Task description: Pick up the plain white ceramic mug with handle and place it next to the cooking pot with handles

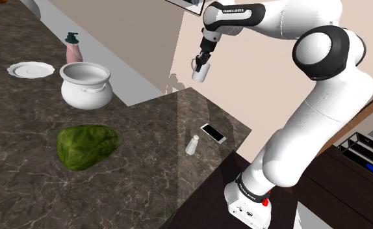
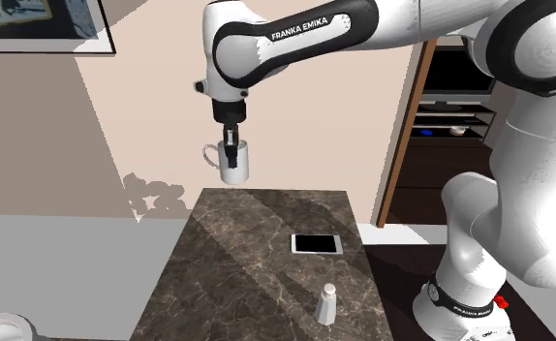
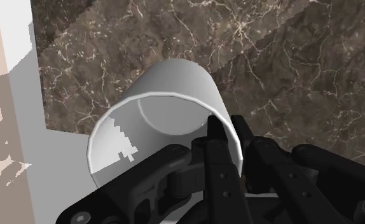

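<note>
The white mug (image 1: 199, 70) hangs in the air above the far end of the dark marble counter (image 1: 146, 130), its handle turned to the shoulder view's left. My black gripper (image 1: 204, 57) is shut on the mug's rim from above. In the second exterior view the mug (image 2: 232, 163) hangs under the gripper (image 2: 230, 145), well above the counter (image 2: 257, 262). The wrist view looks into the mug (image 3: 168, 121), with one finger (image 3: 214, 137) inside the rim and the other outside its wall. The white cooking pot (image 1: 85, 84) with two handles stands far to the shoulder view's left.
A green cabbage-like lump (image 1: 86, 146) lies in front of the pot. A white plate (image 1: 30, 69) and a pink soap dispenser (image 1: 73, 49) stand behind it. A small white shaker (image 1: 192, 144) and a phone (image 1: 213, 133) lie near the counter's corner below the mug.
</note>
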Controlling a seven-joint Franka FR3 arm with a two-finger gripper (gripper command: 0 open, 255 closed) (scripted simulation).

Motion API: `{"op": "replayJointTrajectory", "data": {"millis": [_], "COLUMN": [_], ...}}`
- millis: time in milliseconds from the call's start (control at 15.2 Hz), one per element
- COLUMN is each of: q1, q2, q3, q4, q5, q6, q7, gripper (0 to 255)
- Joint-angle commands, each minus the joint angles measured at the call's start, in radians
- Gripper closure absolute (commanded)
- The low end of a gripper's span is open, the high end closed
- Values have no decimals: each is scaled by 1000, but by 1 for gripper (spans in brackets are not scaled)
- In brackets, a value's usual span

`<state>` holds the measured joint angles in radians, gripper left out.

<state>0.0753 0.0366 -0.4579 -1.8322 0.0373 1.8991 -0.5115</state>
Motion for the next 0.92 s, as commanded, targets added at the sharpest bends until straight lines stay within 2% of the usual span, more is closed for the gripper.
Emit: {"op": "replayJointTrajectory", "data": {"millis": [0,462,858], "q1": [25,106,171], "q2": [-8,20,81], "q3": [23,98,156], "q4": [-2,31,107], "q5": [-7,-5,6], "q6": [-4,-8,-23], "q7": [51,207,329], "gripper": [255,255,255]}}
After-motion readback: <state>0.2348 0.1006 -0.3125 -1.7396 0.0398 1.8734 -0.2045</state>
